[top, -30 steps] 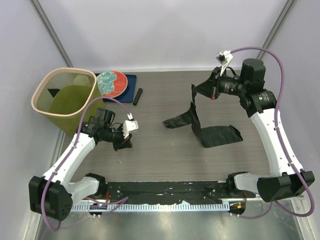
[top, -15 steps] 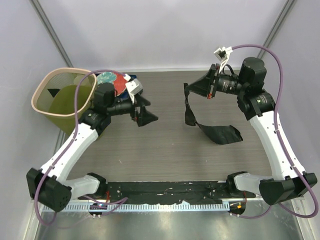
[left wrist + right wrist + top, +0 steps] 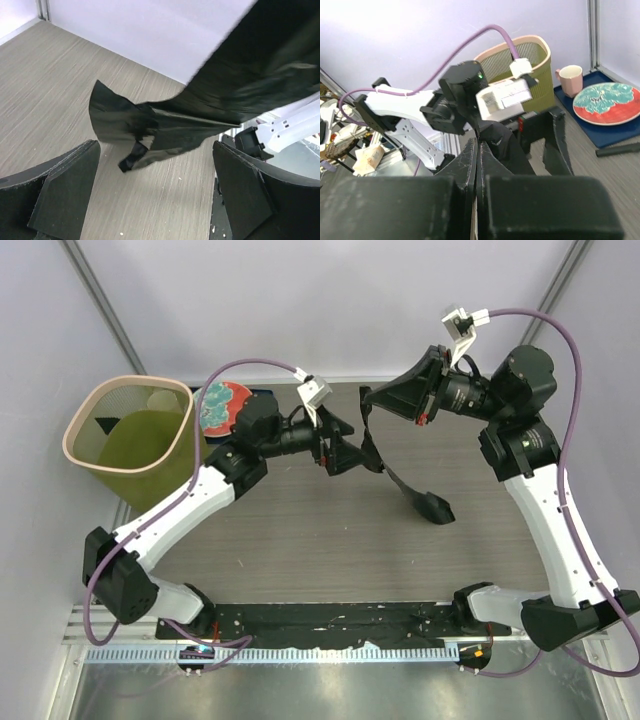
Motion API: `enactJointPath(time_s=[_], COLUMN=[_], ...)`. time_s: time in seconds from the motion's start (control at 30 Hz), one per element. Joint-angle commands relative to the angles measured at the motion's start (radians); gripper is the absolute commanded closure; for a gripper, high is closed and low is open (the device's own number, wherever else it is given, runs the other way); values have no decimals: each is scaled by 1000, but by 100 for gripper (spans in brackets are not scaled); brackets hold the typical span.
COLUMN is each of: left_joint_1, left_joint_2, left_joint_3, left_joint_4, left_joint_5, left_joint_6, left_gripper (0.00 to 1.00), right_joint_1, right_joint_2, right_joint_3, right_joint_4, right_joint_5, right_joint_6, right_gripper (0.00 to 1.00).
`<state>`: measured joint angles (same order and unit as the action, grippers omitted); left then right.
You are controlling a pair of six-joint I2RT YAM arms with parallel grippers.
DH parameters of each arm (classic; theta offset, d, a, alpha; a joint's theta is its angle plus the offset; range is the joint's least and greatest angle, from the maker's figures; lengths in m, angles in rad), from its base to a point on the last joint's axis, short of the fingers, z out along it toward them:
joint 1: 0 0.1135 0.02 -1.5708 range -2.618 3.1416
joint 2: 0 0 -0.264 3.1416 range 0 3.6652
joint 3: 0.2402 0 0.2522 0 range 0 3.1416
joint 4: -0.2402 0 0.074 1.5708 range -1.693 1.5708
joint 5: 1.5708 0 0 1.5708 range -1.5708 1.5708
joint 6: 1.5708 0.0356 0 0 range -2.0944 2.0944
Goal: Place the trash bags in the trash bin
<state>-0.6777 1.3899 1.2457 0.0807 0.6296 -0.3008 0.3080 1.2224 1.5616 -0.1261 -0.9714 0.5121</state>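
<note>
Right jaws are pressed tight together, pinching the top of the thin glossy black plastic trash bag [image 3: 397,478] high over the far edge of the bench [image 3: 300,540]. The film drops from that pinch in a long wrinkled strip and ends in a crumpled tail near the middle of the bench; whether the tail touches the wood, I cannot tell. Left jaws are spread wide, level with the upper part of the strip. In the left wrist view the bag [image 3: 165,130] shows in the gap between the two black fingers [image 3: 65,195], and neither finger touches it. The left arm [image 3: 190,510] reaches in from the left, the right arm [image 3: 545,510] from the right.

Out by the far left corner stands the tall olive-green see-through trash bin [image 3: 75,420] with its pinkish-beige rim, well apart from the bag. Just beside it are a round red-and-teal plate [image 3: 220,405] on a dark blue square mat [image 3: 262,400], a pale pink mug [image 3: 569,79], and a short black stick [image 3: 617,149]. The white box [image 3: 502,97] on the left wrist carries a label, too blurred to read.
</note>
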Motion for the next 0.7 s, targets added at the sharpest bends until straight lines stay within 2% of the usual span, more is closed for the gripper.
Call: enactJointPath(time_s=[0.0,0.07,0.17,0.2,0.27,0.33,0.37,0.4,0.5,0.6,0.67], left_joint_1=[-6,-8,-8,-8,-8,-2,1,3,3,0,0], left_joint_2=[56,63,60,54,23,-41,-70,-95,-192,-247,-265], left_joint_3=[58,58,67,61,54,43,37,26,15,46,58], left_joint_4=[142,160,188,209,203,70,13,-122,-391,-598,-660], left_joint_5=[39,48,149,229,293,308,314,330,349,354,373], left_joint_6=[-72,-86,-109,-116,-112,-59,-23,79,271,397,423], left_gripper=[0,0,33,56,81,100,100,100,100,100,100], right_joint_1=[19,20,19,19,-3,-41,-97,-124,-200,-211,-201], right_joint_2=[3,8,15,12,8,8,12,14,28,40,48], right_joint_3=[57,77,106,110,110,115,118,124,109,31,-43], right_joint_4=[121,120,115,102,91,71,63,54,52,48,107], right_joint_5=[-30,-29,-27,-21,-10,5,10,11,16,7,-10], right_joint_6=[107,140,134,125,112,111,95,94,79,46,95], right_gripper=[99,99,99,99,99,99,99,99,99,99,99])
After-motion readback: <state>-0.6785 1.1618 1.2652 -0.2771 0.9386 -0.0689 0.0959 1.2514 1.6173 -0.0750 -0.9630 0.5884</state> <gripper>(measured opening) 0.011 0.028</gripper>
